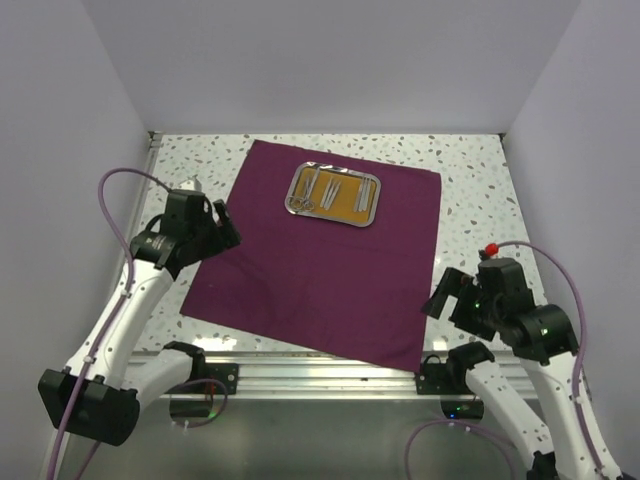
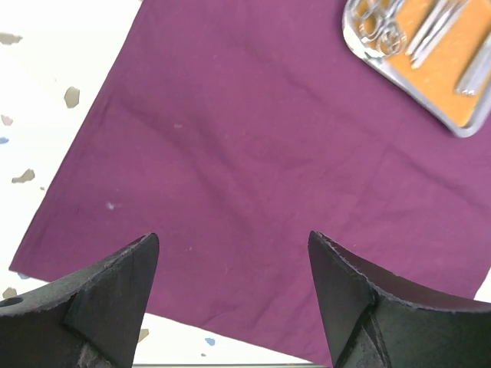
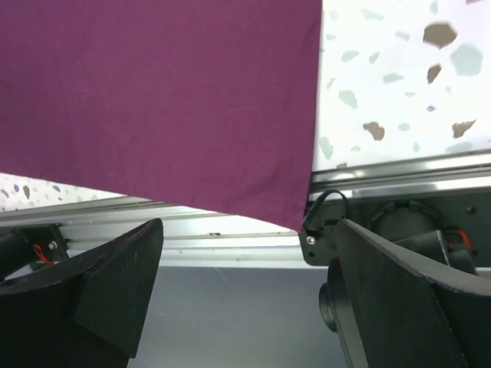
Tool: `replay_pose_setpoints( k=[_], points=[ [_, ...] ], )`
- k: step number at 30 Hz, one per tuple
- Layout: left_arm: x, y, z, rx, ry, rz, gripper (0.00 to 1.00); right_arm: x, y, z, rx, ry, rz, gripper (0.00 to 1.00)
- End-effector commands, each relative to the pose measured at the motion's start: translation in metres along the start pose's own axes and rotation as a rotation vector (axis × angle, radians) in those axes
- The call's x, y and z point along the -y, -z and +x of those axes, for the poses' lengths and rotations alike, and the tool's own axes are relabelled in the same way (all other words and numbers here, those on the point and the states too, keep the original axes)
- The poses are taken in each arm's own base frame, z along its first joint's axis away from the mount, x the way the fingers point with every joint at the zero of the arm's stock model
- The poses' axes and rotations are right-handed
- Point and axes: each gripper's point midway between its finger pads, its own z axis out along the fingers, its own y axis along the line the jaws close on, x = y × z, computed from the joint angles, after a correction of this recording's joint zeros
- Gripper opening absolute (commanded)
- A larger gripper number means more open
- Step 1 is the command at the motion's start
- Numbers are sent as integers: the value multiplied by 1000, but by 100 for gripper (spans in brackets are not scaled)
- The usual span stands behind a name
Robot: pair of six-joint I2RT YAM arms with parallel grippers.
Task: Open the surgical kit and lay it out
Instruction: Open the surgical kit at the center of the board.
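The dark purple cloth wrap (image 1: 325,255) lies spread flat on the table, its near right corner (image 3: 295,218) hanging over the front rail. A small steel tray (image 1: 296,192) with an orange-brown liner rests on the cloth's far part and holds several thin silver instruments (image 1: 322,189), also in the left wrist view as instruments (image 2: 430,27). My left gripper (image 1: 214,217) hovers open at the cloth's left edge, nothing between its fingers (image 2: 115,295). My right gripper (image 1: 441,293) stands open by the cloth's near right edge, empty, its fingers (image 3: 115,284) wide apart.
The speckled white table (image 1: 470,190) is walled on three sides. An aluminium rail (image 1: 300,375) with the arm bases runs along the near edge. A small red knob (image 1: 491,247) sits on the right arm.
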Motion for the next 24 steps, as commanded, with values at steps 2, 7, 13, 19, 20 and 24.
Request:
replay_pose_setpoints(
  k=[2,7,13,19,20,24],
  points=[
    [-3,-5,2,-7,11,-26,83,-17,10,-44,76,79,35,98],
    [15,-33,-28,11,-69,-24,87,-56,-18,-101,109,91,38,98],
    [31,-106,-77,-10,-90,0,89,-63,-76,-159,100,-13,116,99],
    [28,-187,-127,-54,-99,18,88,-45,-131,-227,112,-163,143,97],
    [29,-195,-132,-57,-105,27,88,-35,-151,-233,79,-176,181,96],
    [29,-231,-147,-58,-138,45,87,-29,-182,-275,103,-178,209,93]
  ],
)
